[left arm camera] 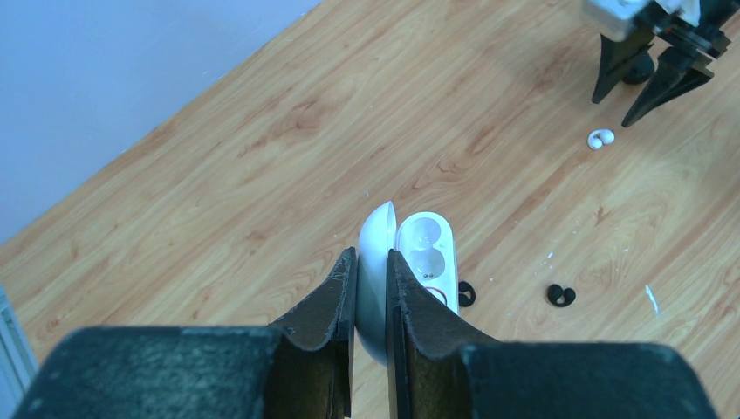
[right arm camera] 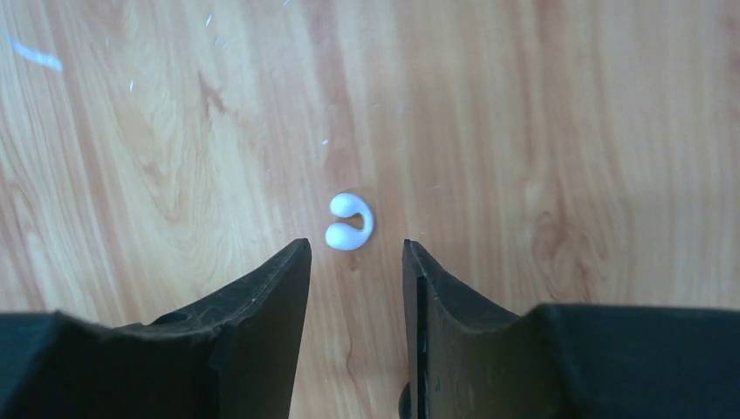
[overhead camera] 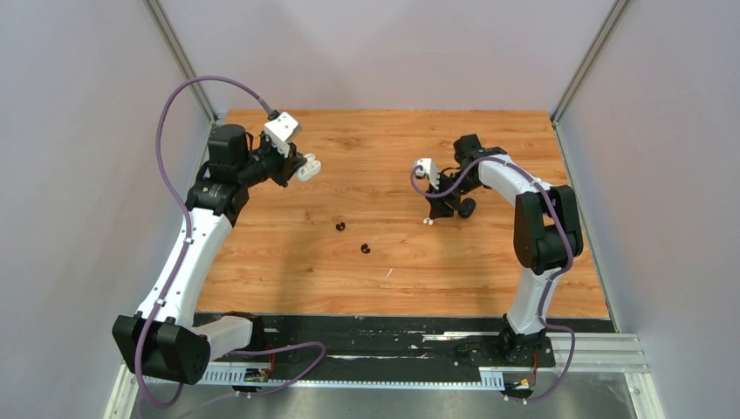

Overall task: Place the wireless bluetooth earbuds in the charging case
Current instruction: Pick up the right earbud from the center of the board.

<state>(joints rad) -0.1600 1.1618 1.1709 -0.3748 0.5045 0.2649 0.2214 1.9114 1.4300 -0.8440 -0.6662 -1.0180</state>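
Note:
My left gripper [left arm camera: 372, 255] is shut on the raised lid of a white charging case [left arm camera: 426, 253], held above the table at the back left [overhead camera: 305, 168]. The case hangs open, and both its wells show empty. One white earbud [right arm camera: 350, 222] lies on the wood just ahead of my right gripper [right arm camera: 356, 249], which is open and low over the table, with nothing between its fingers. From above, that earbud [overhead camera: 428, 221] sits beside the right gripper [overhead camera: 436, 210]. Two black earbuds [overhead camera: 340, 227] [overhead camera: 365, 249] lie loose mid-table, and the left wrist view shows them too [left arm camera: 465, 294] [left arm camera: 561, 295].
A dark rounded object [overhead camera: 467, 208] sits on the table right beside the right gripper, partly hidden by the arm. Pale walls close in the wooden table [overhead camera: 288, 271] at the left, the back and the right. A small white fleck [overhead camera: 389, 273] marks the wood near the front.

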